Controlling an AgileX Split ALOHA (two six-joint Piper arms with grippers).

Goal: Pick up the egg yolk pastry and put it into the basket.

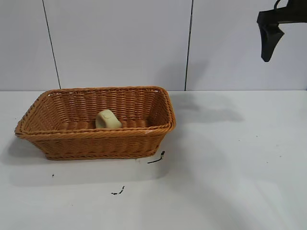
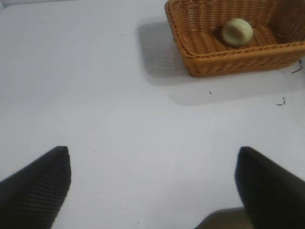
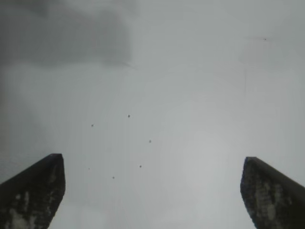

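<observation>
The pale yellow-cream egg yolk pastry (image 1: 108, 120) lies inside the orange-brown woven basket (image 1: 72, 136) on the left part of the white table. Both also show in the left wrist view, the pastry (image 2: 237, 32) resting on the floor of the basket (image 2: 228, 59). My left gripper (image 2: 152, 183) is open and empty, well away from the basket, and is out of the exterior view. My right gripper (image 1: 269, 43) hangs high at the upper right, far from the basket. In the right wrist view it (image 3: 152, 191) is open and empty over bare table.
Small black marks (image 1: 157, 158) lie on the table just in front of the basket's right corner, with another mark (image 1: 118, 191) nearer the front. A white panelled wall stands behind the table.
</observation>
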